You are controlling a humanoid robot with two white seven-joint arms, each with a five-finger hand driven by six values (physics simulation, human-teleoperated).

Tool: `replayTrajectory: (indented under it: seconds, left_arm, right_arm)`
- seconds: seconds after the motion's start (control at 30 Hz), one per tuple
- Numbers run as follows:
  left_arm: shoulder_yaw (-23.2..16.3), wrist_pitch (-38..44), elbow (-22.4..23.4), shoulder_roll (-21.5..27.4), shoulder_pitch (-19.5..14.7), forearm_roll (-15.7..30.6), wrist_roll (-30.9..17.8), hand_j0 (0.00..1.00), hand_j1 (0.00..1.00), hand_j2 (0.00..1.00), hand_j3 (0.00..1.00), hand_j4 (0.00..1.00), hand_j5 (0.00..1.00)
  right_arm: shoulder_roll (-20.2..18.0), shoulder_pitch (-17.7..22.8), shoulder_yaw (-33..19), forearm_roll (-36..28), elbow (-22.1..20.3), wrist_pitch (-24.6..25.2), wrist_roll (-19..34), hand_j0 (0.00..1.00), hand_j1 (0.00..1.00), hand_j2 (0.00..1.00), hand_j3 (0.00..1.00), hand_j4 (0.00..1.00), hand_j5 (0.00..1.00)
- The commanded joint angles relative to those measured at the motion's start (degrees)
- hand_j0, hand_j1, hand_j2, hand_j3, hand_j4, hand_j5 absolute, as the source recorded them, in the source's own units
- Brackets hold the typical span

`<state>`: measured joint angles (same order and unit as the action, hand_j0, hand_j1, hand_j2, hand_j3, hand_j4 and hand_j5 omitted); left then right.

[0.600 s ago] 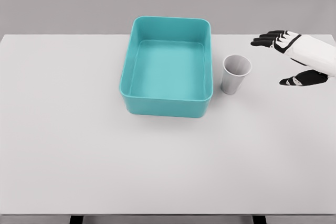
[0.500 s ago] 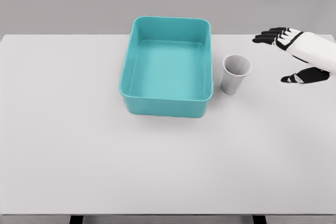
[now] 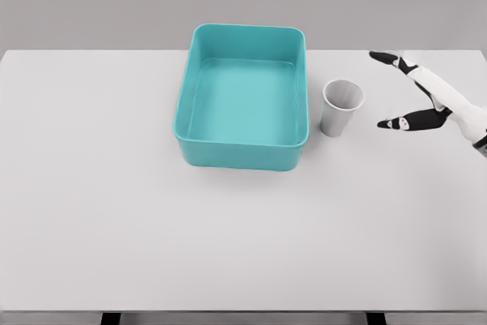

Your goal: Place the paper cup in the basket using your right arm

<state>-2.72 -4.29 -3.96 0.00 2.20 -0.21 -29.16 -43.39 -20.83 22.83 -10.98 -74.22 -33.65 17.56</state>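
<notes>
Standing upright beside the basket [image 3: 242, 106], the paper cup [image 3: 342, 107] faces the wide-spread right hand [image 3: 426, 97] nearby.

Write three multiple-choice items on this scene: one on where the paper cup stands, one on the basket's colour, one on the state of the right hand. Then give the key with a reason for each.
1. Where does the paper cup stand?
A. inside the basket
B. on the table, just right of the basket
C. in the right hand

2. What colour is the basket?
A. teal
B. red
C. yellow

3. What is the state of the right hand?
A. shut on the cup
B. curled into a fist
C. open, fingers spread, apart from the cup

Key:
1 B: the cup stands upright on the white table, beside the basket's right wall.
2 A: walls and floor are teal throughout.
3 C: thumb and fingers are spread, with bare table between them and the cup.
</notes>
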Motion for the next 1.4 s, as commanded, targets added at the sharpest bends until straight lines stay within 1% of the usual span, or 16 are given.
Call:
replayTrajectory:
  seconds: [0.0, 0.03, 0.07, 0.17, 0.2, 0.3, 0.47, 0.53, 0.57, 0.7, 1.0, 1.07, 1.2, 1.27, 1.37]
  left_arm:
    - [0.0, 0.0, 0.0, 0.0, 0.0, 0.0, 0.0, 1.0, 1.0, 1.0, 1.0, 1.0, 1.0]
    - [0.0, 0.0, 0.0, 0.0, 0.0, 0.0, 0.0, 1.0, 1.0, 1.0, 1.0, 1.0, 1.0]
    - [0.0, 0.0, 0.0, 0.0, 0.0, 0.0, 0.0, 1.0, 1.0, 1.0, 1.0, 1.0, 1.0]
    - [0.0, 0.0, 0.0, 0.0, 0.0, 0.0, 0.0, 1.0, 1.0, 1.0, 1.0, 1.0, 1.0]
    - [0.0, 0.0, 0.0, 0.0, 0.0, 0.0, 0.0, 1.0, 1.0, 1.0, 1.0, 1.0, 1.0]
    - [0.0, 0.0, 0.0, 0.0, 0.0, 0.0, 0.0, 1.0, 1.0, 1.0, 1.0, 1.0, 1.0]
    - [0.0, 0.0, 0.0, 0.0, 0.0, 0.0, 0.0, 1.0, 1.0, 1.0, 1.0, 1.0, 1.0]
    - [0.0, 0.0, 0.0, 0.0, 0.0, 0.0, 0.0, 1.0, 1.0, 1.0, 1.0, 1.0, 1.0]
    - [0.0, 0.0, 0.0, 0.0, 0.0, 0.0, 0.0, 1.0, 1.0, 1.0, 1.0, 1.0, 1.0]
    - [0.0, 0.0, 0.0, 0.0, 0.0, 0.0, 0.0, 1.0, 1.0, 1.0, 1.0, 1.0, 1.0]
    - [0.0, 0.0, 0.0, 0.0, 0.0, 0.0, 0.0, 1.0, 1.0, 1.0, 1.0, 1.0, 1.0]
    - [0.0, 0.0, 0.0, 0.0, 0.0, 0.0, 0.0, 1.0, 1.0, 1.0, 1.0, 1.0, 1.0]
    - [0.0, 0.0, 0.0, 0.0, 0.0, 0.0, 0.0, 1.0, 1.0, 1.0, 1.0, 1.0, 1.0]
    - [0.0, 0.0, 0.0, 0.0, 0.0, 0.0, 0.0, 1.0, 1.0, 1.0, 1.0, 1.0, 1.0]
    - [0.0, 0.0, 0.0, 0.0, 0.0, 0.0, 0.0, 1.0, 1.0, 1.0, 1.0, 1.0, 1.0]
  right_arm:
    - [0.6, 0.0, 1.7, -1.1, 1.4, 0.1, -0.8, 1.0, 1.0, 1.0, 1.0, 1.0, 1.0]
    - [0.7, 0.0, 2.2, -3.4, 2.0, 0.1, -0.8, 1.0, 1.0, 1.0, 1.0, 1.0, 1.0]
    - [0.7, 0.0, 4.2, -8.9, 2.4, 0.1, -0.7, 1.0, 1.0, 1.0, 1.0, 1.0, 1.0]
    - [0.8, 0.2, 4.5, -9.8, 2.4, 0.1, -0.7, 1.0, 1.0, 1.0, 1.0, 1.0, 1.0]
    - [2.0, 0.2, 4.5, -10.2, 2.4, 0.1, -0.7, 1.0, 1.0, 1.0, 1.0, 1.0, 1.0]
    - [3.0, 0.3, 5.3, -12.0, 2.9, 0.2, -0.7, 1.0, 1.0, 1.0, 1.0, 1.0, 1.0]
    - [4.3, 0.0, 5.4, -12.1, 6.1, 0.5, -0.8, 1.0, 1.0, 1.0, 1.0, 1.0, 1.0]
    - [4.9, -0.3, 5.4, -15.8, 6.1, 3.2, -0.8, 1.0, 1.0, 1.0, 1.0, 1.0, 1.0]
    - [5.7, -0.3, 5.5, -18.4, 6.2, 5.4, -0.8, 1.0, 1.0, 1.0, 1.0, 1.0, 1.0]
    - [6.9, -0.3, 6.6, -19.9, 6.5, 5.7, -0.8, 1.0, 1.0, 1.0, 1.0, 1.0, 1.0]
    - [8.5, -0.4, 7.6, -19.5, 8.5, 5.7, -0.9, 1.0, 1.0, 1.0, 1.0, 1.0, 1.0]
    - [8.8, -1.0, 7.6, -19.5, 9.4, 5.7, -0.9, 1.0, 1.0, 1.0, 1.0, 1.0, 1.0]
    - [9.4, -1.3, 8.0, -19.6, 9.6, 5.8, -0.9, 1.0, 1.0, 1.0, 1.0, 1.0, 1.0]
    - [9.7, -1.4, 8.1, -19.8, 9.5, 6.7, -0.9, 1.0, 1.0, 1.0, 1.0, 1.0, 1.0]
    - [10.3, -2.9, 8.7, -19.8, 9.5, 6.7, -0.9, 1.0, 1.0, 1.0, 1.0, 1.0, 1.0]
